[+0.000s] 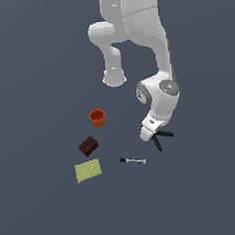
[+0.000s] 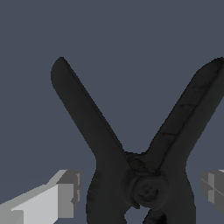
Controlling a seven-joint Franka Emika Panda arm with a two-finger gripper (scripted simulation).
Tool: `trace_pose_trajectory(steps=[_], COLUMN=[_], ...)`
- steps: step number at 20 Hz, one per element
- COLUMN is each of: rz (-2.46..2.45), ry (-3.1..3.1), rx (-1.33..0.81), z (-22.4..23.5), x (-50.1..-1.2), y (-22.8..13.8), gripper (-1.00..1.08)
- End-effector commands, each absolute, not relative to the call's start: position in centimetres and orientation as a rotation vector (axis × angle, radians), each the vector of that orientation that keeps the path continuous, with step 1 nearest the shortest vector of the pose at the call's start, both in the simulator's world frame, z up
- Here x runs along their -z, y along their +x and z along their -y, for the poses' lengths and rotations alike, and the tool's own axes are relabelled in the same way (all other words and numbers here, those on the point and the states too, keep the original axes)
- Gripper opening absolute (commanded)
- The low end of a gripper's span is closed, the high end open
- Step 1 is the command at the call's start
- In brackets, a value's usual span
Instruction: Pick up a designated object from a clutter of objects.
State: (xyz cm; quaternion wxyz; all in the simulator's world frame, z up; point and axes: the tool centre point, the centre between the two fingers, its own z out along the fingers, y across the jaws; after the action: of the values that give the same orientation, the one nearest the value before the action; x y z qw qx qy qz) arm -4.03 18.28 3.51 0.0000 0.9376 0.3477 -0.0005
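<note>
The black spring clamp [image 2: 144, 175] fills the wrist view, with its two splayed handles spread wide and its pivot between my fingers. My gripper [image 2: 141, 190] is open and low over it; one grey finger [image 2: 61, 194] stands on each side of the pivot with a small gap to the clamp. In the exterior view the gripper [image 1: 148, 133] is down at the floor on the clamp [image 1: 161, 138], and only the two black handles show. The red-orange tip is hidden.
To the exterior view's left of the gripper lie an orange cup [image 1: 97, 117], a dark red brick [image 1: 88, 145], a yellow-green flat pad [image 1: 88, 170] and a thin black-and-silver stick [image 1: 133, 160]. The stick is the closest to the clamp.
</note>
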Motion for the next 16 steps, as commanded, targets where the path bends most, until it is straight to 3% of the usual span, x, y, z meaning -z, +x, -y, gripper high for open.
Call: trace_pose_trajectory(steps=[1,6,7,16], rz=[-1.094,-1.094,-1.094,-1.094], ry=[2.945,2.945,2.945,2.945], rx=[0.000,0.000,0.000,0.000], z=[-18.30,-18.32,-18.32,-18.32], x=[-2.58,-1.92,-1.92,-1.92], y=[-4.03,-4.00,-4.00,-4.00], gripper=[1.00,1.00,-1.00,-1.00])
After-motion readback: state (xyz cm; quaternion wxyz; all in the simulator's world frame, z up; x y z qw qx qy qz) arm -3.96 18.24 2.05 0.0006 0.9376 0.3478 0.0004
